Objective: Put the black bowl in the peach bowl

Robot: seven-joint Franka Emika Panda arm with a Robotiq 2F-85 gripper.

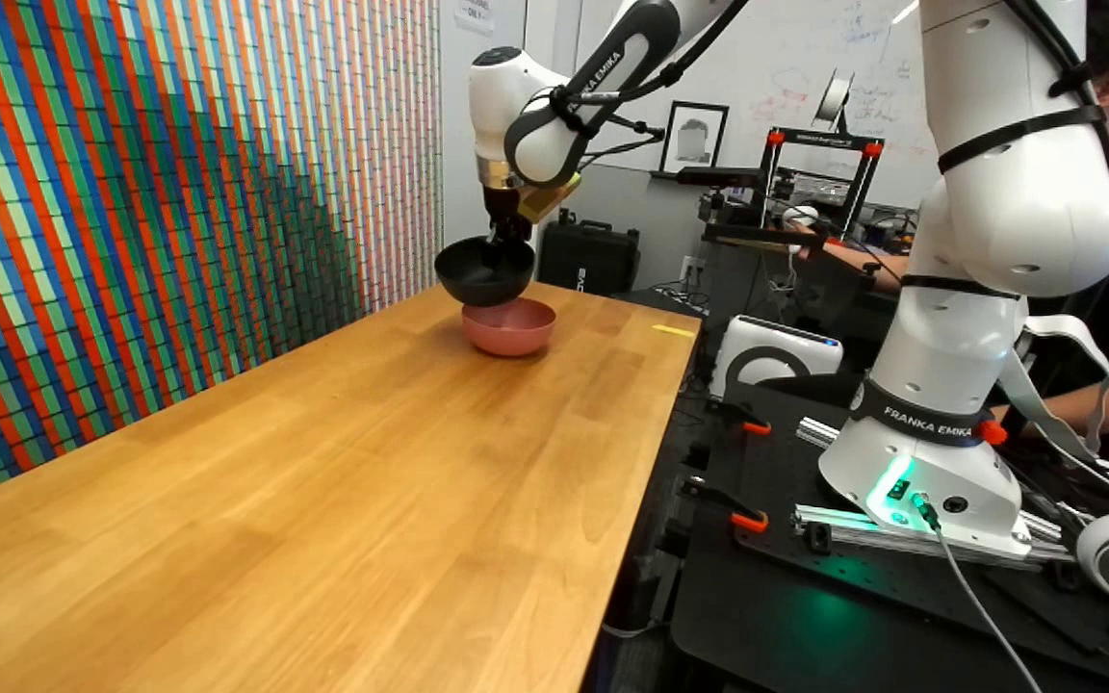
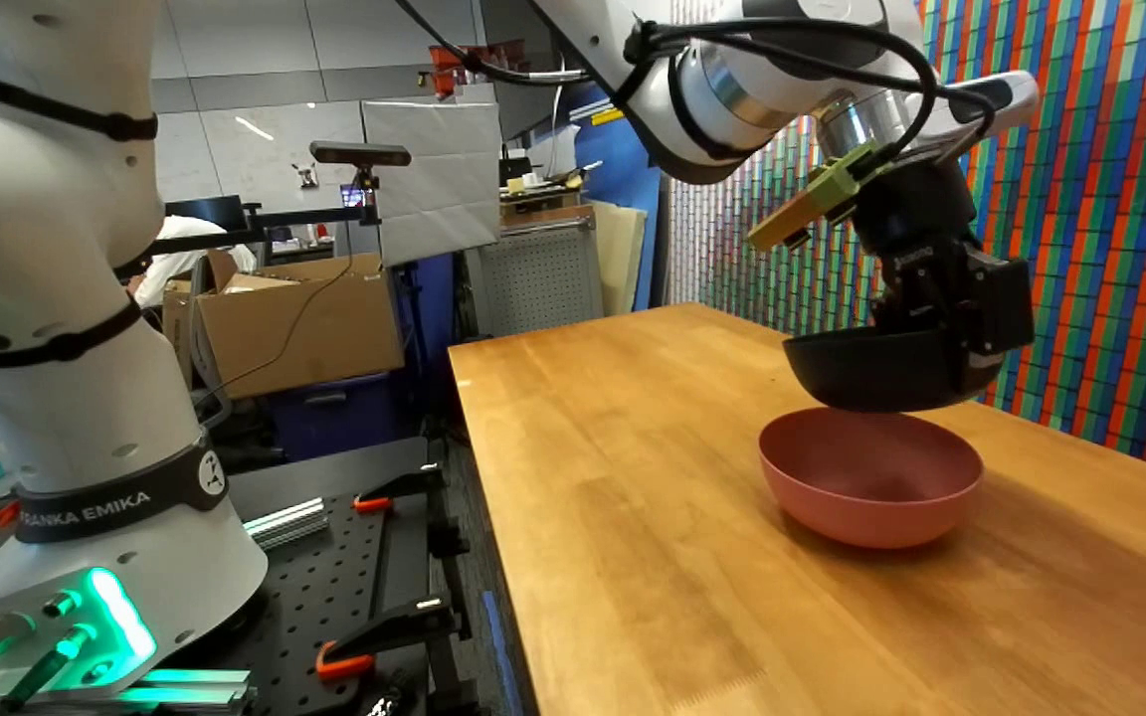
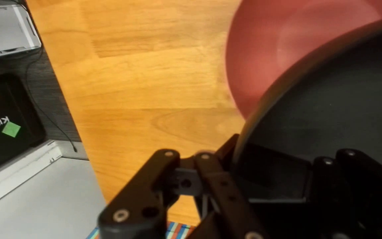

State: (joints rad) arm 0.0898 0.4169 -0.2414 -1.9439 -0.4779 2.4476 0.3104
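The black bowl point(image 1: 471, 281) is held in the air above the peach bowl point(image 1: 513, 335), which stands upright on the wooden table. In an exterior view the black bowl point(image 2: 857, 376) hangs over the far rim of the peach bowl point(image 2: 871, 507). My gripper point(image 2: 956, 343) is shut on the black bowl's rim, at the side near the patterned wall. In the wrist view the gripper point(image 3: 235, 156) has one finger on each side of the black bowl's wall point(image 3: 340, 109). There the black bowl covers part of the peach bowl point(image 3: 260, 63).
The wooden table point(image 1: 343, 500) runs along a wall of coloured tiles point(image 1: 131, 192). A yellow tape strip point(image 1: 673, 330) lies near the table's edge. A black case point(image 1: 589, 252) stands beyond the table's end. A cardboard box point(image 2: 299, 318) stands behind the robot's base.
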